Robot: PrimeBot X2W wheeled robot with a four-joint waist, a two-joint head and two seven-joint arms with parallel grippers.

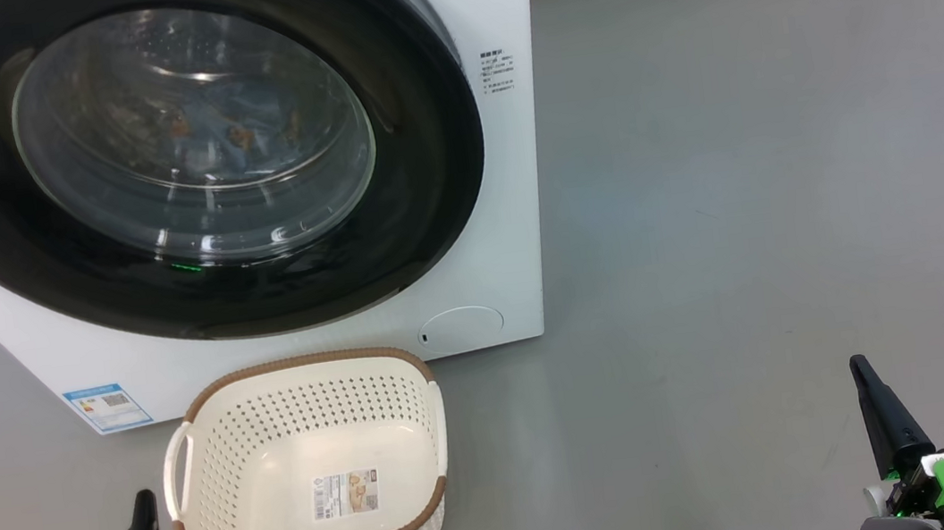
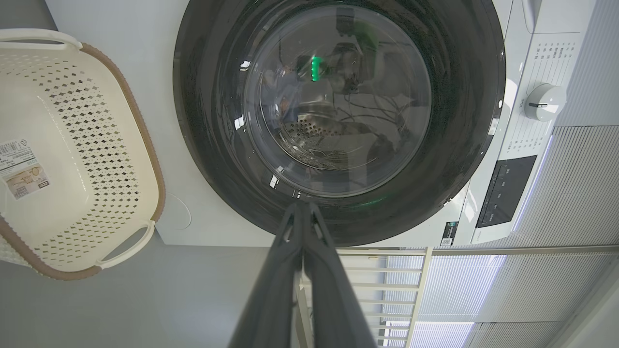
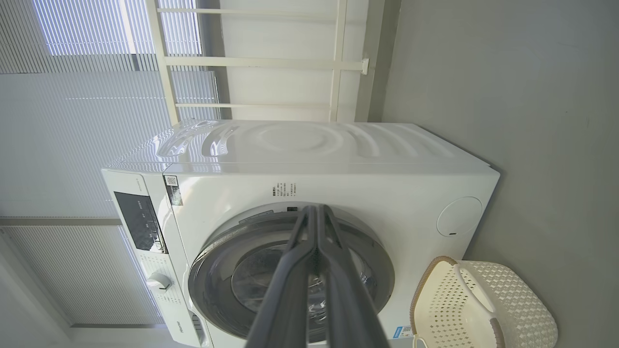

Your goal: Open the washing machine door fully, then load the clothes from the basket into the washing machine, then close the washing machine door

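The washing machine (image 1: 519, 277) stands on the grey floor with its door (image 1: 425, 172) closed flat against the front. Through the glass window I see light blue clothes (image 1: 231, 132) with orange-brown figures lying in the drum. The basket (image 1: 304, 360) sits on the floor just in front of the machine, with nothing in it but its label sticker. My left gripper (image 1: 141, 522) is raised to about the height of the machine's door, shut and holding nothing. My right gripper (image 1: 867, 383) hangs far to the right over bare floor, also shut. In the wrist views both pairs of fingers (image 2: 290, 251) (image 3: 295, 261) lie pressed together.
A round service flap (image 1: 461, 325) and a blue energy sticker (image 1: 107, 407) mark the machine's lower front. A dial (image 2: 544, 101) and dark panel (image 2: 505, 191) sit at its top. A white rail frame (image 3: 261, 62) and window blinds stand behind it. Open grey floor (image 1: 746, 222) spreads to the right.
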